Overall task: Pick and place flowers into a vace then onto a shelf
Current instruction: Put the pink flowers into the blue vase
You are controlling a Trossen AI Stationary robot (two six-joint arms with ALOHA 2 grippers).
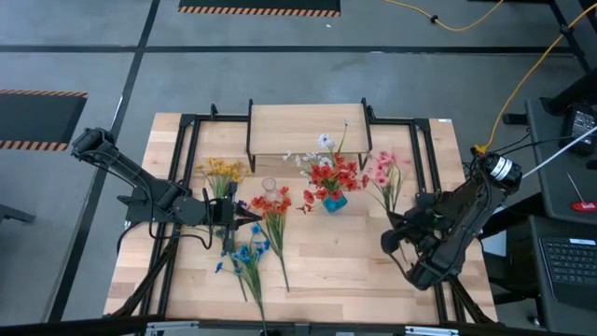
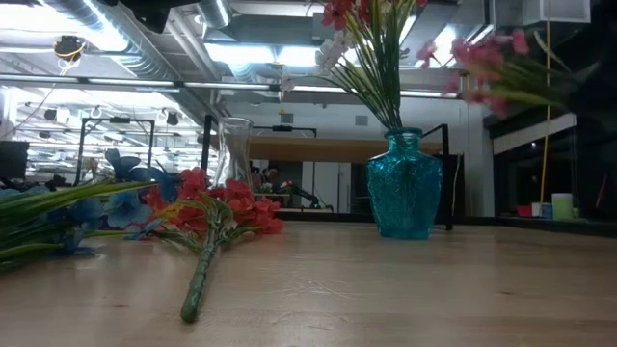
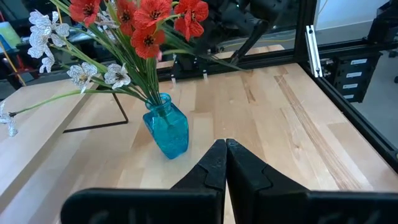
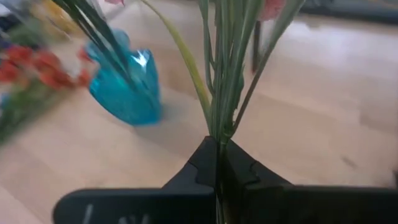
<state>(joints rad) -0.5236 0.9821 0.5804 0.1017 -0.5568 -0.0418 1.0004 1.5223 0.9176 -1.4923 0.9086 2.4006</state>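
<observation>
A teal glass vase [image 1: 335, 202] [image 2: 405, 183] [image 3: 166, 130] stands on the table in front of the shelf [image 1: 308, 129], holding red and white flowers [image 1: 328, 173]. My right gripper [image 4: 219, 144] [image 1: 401, 220] is to the vase's right, shut on a pink flower spray [image 1: 384, 173] [image 2: 501, 67]. My left gripper [image 3: 225, 148] [image 1: 250, 217] is shut and holds nothing, left of the vase. An orange-red spray [image 1: 274, 207] [image 2: 217, 217], a blue spray [image 1: 244, 254] and a yellow spray [image 1: 222, 171] lie flat on the table. My right gripper pinches the pink spray's bundle of green stems at their lower end [image 4: 221, 127] between its two fingers. The stems run forward out of the fingertips, roughly along the fingers. The spray is lifted clear of the table, its blossoms [image 2: 482, 58] raised and pointing toward the far edge.
A clear glass vase [image 1: 270, 186] [image 2: 231, 149] stands between the yellow and orange-red sprays. Black frame rails [image 1: 182, 140] run along the table's left and right sides. Bare tabletop [image 1: 345, 257] lies in front of the teal vase.
</observation>
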